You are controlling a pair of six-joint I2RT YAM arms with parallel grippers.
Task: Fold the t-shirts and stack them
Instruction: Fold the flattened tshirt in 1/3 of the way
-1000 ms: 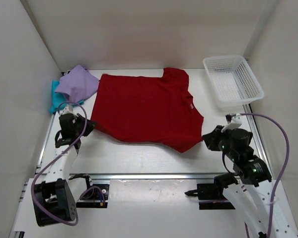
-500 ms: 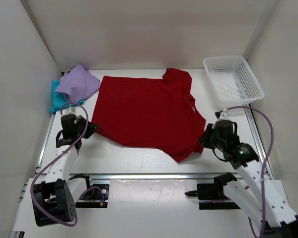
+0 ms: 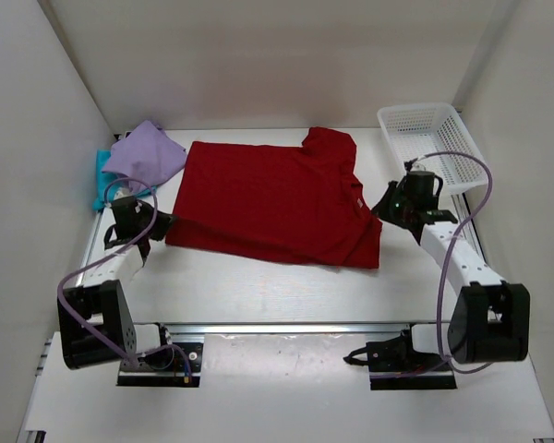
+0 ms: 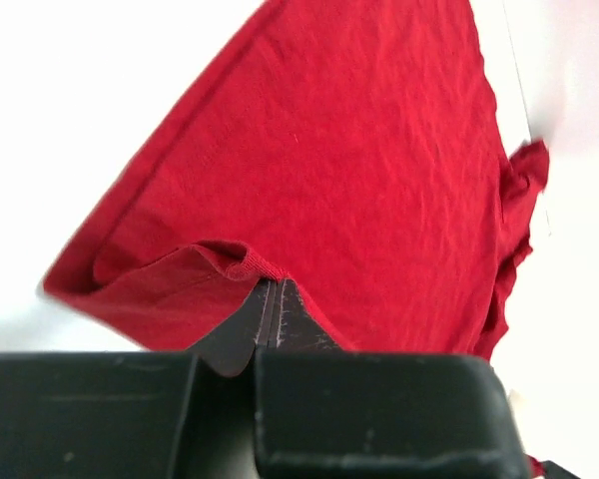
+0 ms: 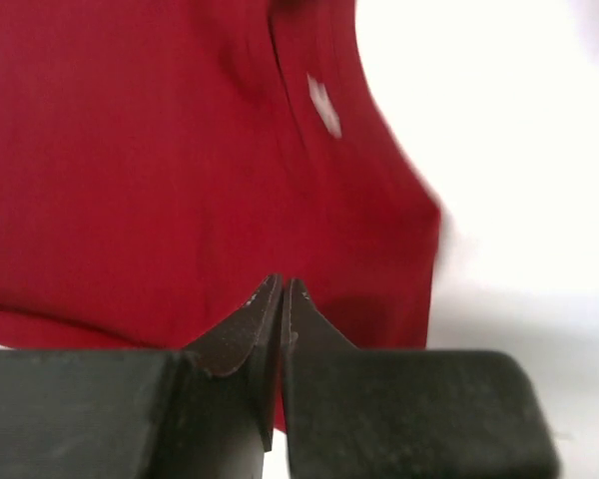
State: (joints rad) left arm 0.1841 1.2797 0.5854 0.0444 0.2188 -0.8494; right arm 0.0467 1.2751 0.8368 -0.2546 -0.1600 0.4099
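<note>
lying at the counter's (image 3: 258, 286) far left, the lavender t-shirt (image 3: 148, 155) sits bunched on the teal t-shirt (image 3: 102, 177). just beside them my left tool (image 3: 166, 221) is clamped tight on the dark red t-shirt's (image 3: 272, 203) left hem. the shirt is spread mid-counter. my right tool (image 3: 388, 205) is closed at its right edge; i cannot tell whether it grips cloth.

Three t-shirts (image 3: 268, 203), one basket (image 3: 436, 146), two arms (image 3: 454, 260)
</note>
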